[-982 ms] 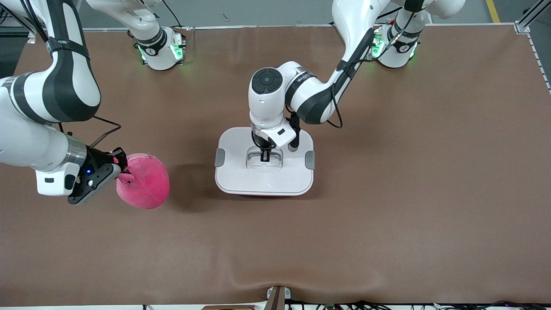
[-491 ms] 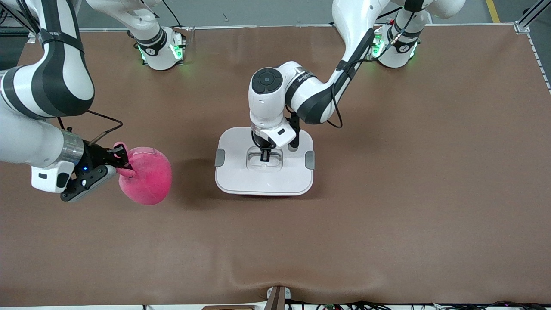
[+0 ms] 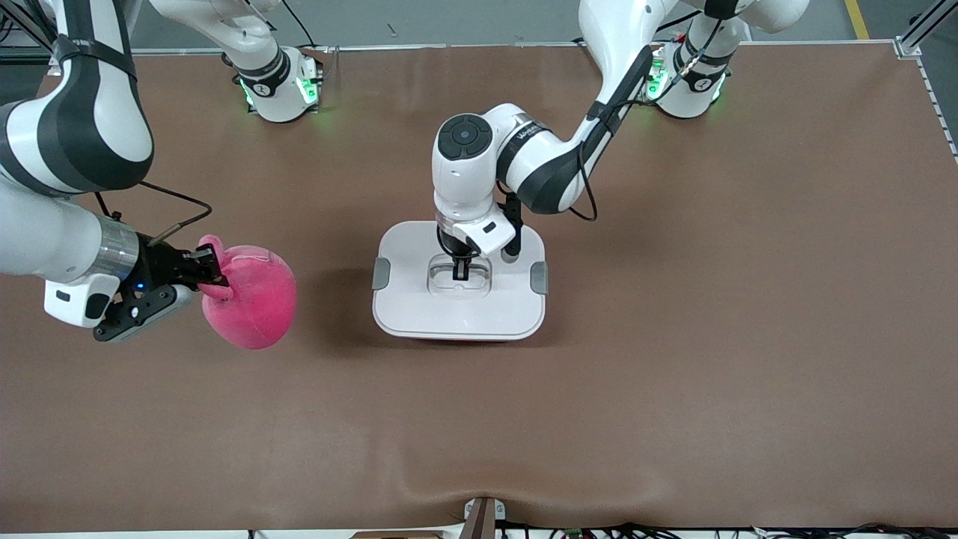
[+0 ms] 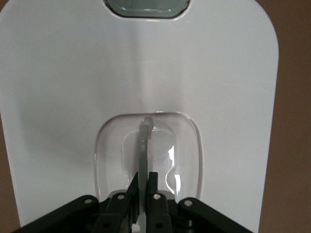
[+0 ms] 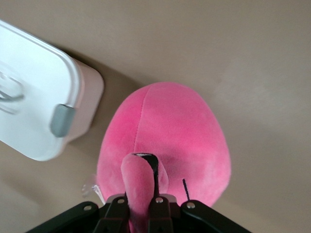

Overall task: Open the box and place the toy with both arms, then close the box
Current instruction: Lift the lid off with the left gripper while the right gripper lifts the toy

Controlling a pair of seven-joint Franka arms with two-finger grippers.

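Toy ear clamped between right fingers; left fingers pinch box lid handle.

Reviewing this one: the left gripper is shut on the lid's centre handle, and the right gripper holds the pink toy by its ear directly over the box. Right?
Not quite. The right gripper holds the toy over bare table toward the right arm's end, beside the box, not over it; the front view shows this. The left gripper is indeed shut on the lid's centre handle.
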